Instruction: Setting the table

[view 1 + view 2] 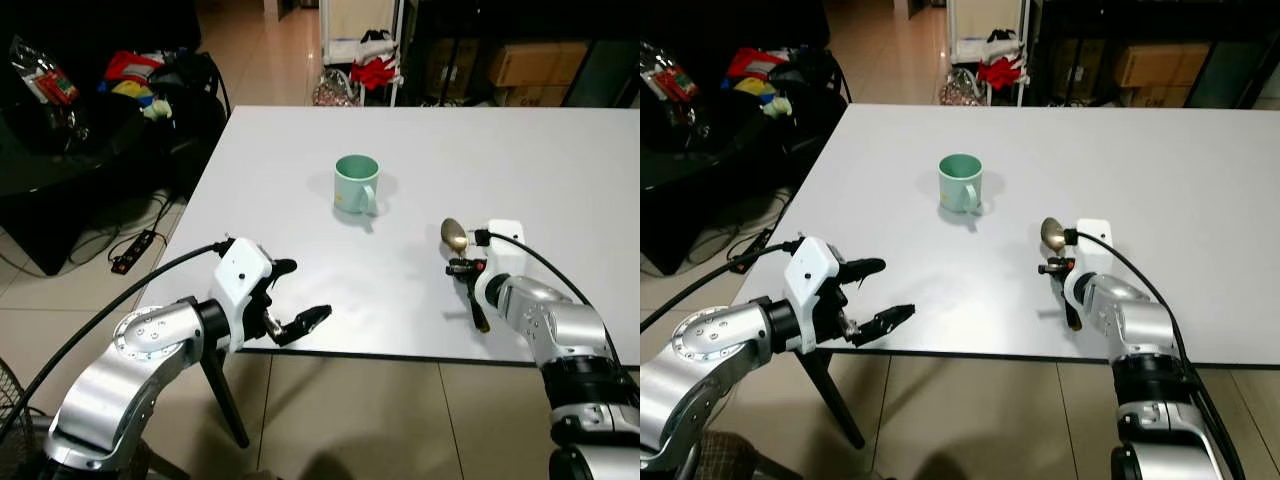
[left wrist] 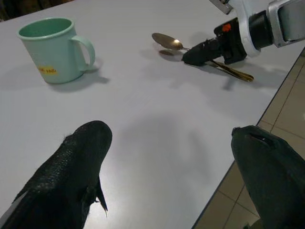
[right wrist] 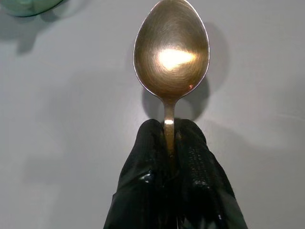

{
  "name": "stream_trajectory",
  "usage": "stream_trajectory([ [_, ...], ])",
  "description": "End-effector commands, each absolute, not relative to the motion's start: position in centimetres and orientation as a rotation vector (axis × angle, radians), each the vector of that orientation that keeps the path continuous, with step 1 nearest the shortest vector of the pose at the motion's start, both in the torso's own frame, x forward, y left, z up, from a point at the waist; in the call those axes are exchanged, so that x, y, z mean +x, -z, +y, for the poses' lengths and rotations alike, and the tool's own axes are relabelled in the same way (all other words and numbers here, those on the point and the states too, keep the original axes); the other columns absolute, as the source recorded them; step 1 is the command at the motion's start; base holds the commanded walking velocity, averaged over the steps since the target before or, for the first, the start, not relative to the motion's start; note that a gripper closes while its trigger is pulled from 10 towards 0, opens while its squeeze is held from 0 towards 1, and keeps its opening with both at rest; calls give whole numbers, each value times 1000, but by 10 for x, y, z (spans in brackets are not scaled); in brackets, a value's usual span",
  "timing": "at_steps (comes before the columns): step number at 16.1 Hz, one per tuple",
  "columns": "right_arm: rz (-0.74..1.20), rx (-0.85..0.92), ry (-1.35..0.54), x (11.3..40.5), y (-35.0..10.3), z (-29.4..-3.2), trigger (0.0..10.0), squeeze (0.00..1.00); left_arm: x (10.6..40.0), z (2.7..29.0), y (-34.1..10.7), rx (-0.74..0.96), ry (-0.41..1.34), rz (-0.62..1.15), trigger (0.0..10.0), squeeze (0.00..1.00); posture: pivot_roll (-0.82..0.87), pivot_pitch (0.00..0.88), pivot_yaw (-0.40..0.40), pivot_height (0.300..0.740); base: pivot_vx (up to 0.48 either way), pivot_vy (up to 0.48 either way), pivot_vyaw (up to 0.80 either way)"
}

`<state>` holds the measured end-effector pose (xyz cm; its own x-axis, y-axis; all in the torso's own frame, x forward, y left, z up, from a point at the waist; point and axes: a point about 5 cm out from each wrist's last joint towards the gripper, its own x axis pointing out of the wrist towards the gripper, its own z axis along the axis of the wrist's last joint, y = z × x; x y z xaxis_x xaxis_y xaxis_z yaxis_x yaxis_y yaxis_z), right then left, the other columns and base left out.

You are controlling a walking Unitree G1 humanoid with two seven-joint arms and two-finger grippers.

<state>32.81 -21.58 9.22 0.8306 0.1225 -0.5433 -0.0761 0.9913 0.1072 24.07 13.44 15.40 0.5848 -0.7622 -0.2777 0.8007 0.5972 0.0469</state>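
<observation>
Spoon (image 3: 170, 50) gripped by the right pincer (image 3: 171, 138) near the empty mug (image 1: 356, 183); left pincer (image 1: 297, 295) open.

The left pincer (image 1: 298, 296) hangs with its two black fingers spread wide apart, silver arm bent behind it. The right pincer (image 3: 172, 143) is clamped tight, its silver forearm stretched behind.

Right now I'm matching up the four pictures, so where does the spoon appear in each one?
Left eye view: the spoon, right of centre, held by the right gripper.
Right eye view: spoon, slightly right of centre.
Left wrist view: spoon, upper middle, beyond the open left gripper.
Right wrist view: spoon, bowl at top centre, handle pinched by the fingers.
Shared landmark: the green mug on the white table.
</observation>
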Motion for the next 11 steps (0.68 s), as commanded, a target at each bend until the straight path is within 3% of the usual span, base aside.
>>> stream_trajectory([
  [1,599,94,-105,329,-89,-220,10000,0,238,135,-156,182,928,241,10000,0,49,23,56,740,0,0,0],
  [5,623,80,-127,333,-84,-224,10000,0,236,135,-156,183,933,250,10000,0,52,24,50,740,0,0,0],
  [6,623,81,-129,334,-84,-225,10000,110,236,135,-156,184,934,250,10000,0,52,24,50,740,0,0,0],
  [8,623,85,-136,335,-84,-225,10000,906,236,135,-157,184,932,251,10000,0,52,24,50,740,0,0,0],
  [9,621,85,-138,335,-84,-225,10000,1000,236,135,-157,184,927,252,10000,0,52,24,50,740,0,0,0],
  [11,614,88,-146,337,-85,-225,10000,1000,237,135,-156,187,917,254,10000,0,54,22,49,740,0,0,0],
])
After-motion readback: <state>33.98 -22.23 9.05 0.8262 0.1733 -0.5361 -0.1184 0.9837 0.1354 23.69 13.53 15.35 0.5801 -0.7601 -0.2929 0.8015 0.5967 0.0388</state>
